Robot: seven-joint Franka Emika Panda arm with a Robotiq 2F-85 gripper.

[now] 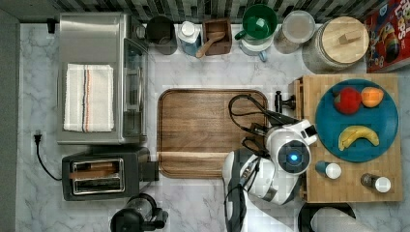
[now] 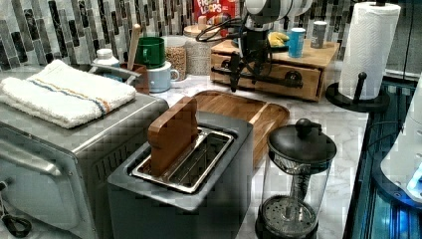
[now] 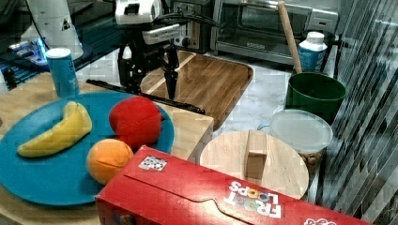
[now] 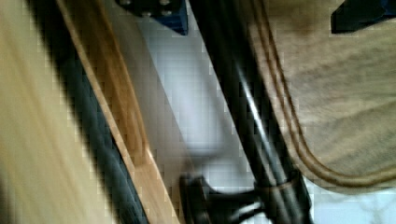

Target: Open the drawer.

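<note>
Drawer (image 2: pixel 266 77) | barely open, front facing tray (image 1: pixel 203 133) | handle (image 2: pixel 263 78) horizontal | gripper (image 3: pixel 150 77) spread astride handle

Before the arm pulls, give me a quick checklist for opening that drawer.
1. Claw open: ok, fingers apart.
2. Claw at the black handle: ok, a finger stands on either side of the bar in the right view.
3. Drawer barely pulled out: ok, a gap shows behind its front in the wrist view.
4. Pull path clears the wooden tray: cannot tell.
5. Blue plate sits flat on the top: ok.
</note>
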